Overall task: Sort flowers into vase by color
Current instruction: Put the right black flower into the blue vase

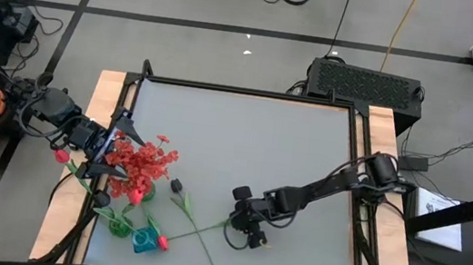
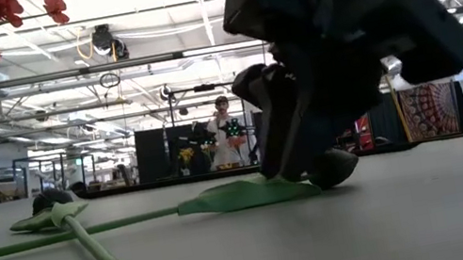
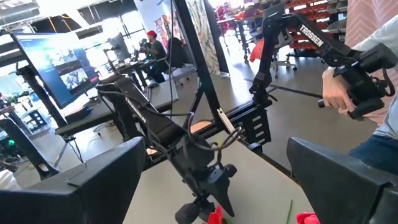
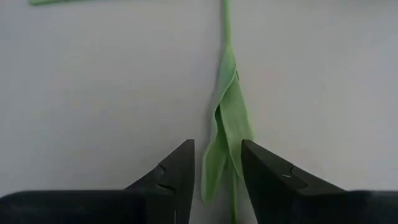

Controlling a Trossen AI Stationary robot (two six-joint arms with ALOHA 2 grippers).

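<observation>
A flower lies flat on the table, its thin green stem [image 1: 200, 231] running past a long leaf [image 4: 225, 134] to a black bud. My right gripper [image 4: 217, 171] is open, slants down at that leaf, and has one finger on each side of it; its tips are low at the tabletop [image 2: 320, 172]. Another black-budded flower [image 1: 176, 184] lies across that stem. Frilly red blooms [image 1: 148, 163] stand over a green vase [image 1: 119, 224] beside a teal vase [image 1: 145, 242]. My left gripper [image 1: 116, 146] waits open and level beside the red blooms. My right gripper's fingers [image 4: 177, 177] stand on either side of the leaf's free end [image 4: 214, 168], slanting down from the table's right. I cannot tell whether they touch the leaf, which lies flat on the table.
The two vases and the red blooms crowd the table's near left corner. A raised dark frame [image 1: 251, 91] runs round the grey tabletop. Bare tabletop lies toward the far and right sides. In the room beyond, a person's hand [image 3: 339, 93] holds a dark device.
</observation>
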